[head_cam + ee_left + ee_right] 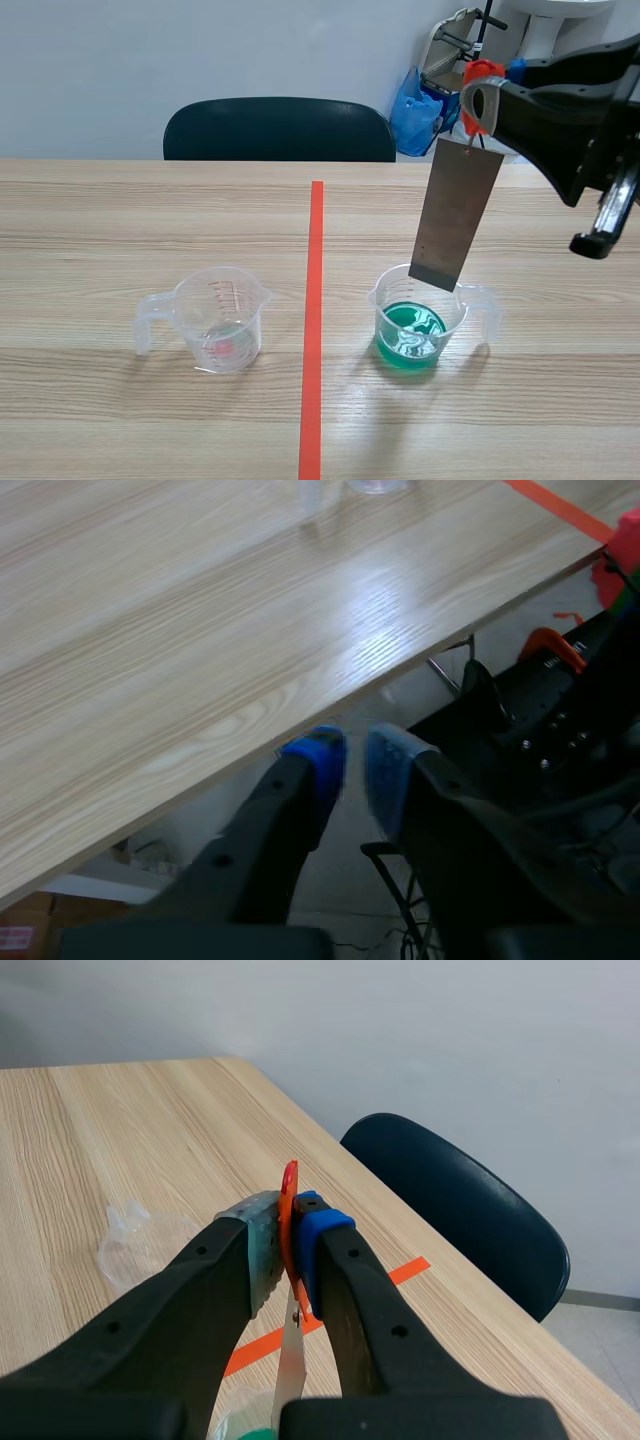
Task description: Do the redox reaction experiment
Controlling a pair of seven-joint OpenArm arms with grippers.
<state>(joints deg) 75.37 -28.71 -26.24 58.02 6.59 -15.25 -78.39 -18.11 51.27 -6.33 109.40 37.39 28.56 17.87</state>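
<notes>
A grey metal plate (455, 215) hangs from an orange clip (478, 95), and my right gripper (484, 100) is shut on that clip. The plate's lower edge is level with the rim of a clear beaker (425, 315) that holds green liquid, and clear of the liquid. In the right wrist view the clip (289, 1205) sits pressed between my fingers, with the plate (290, 1370) hanging below my right gripper (286, 1235). A second clear beaker (220, 320) stands left of the tape line. My left gripper (355, 770) is slightly open and empty, just off the table's edge (330, 695).
An orange tape line (314, 320) runs down the table's middle. A dark chair (280, 130) stands behind the far edge, with a blue bag (415, 110) to its right. Black equipment and stands (540, 720) lie beside the left gripper under the table.
</notes>
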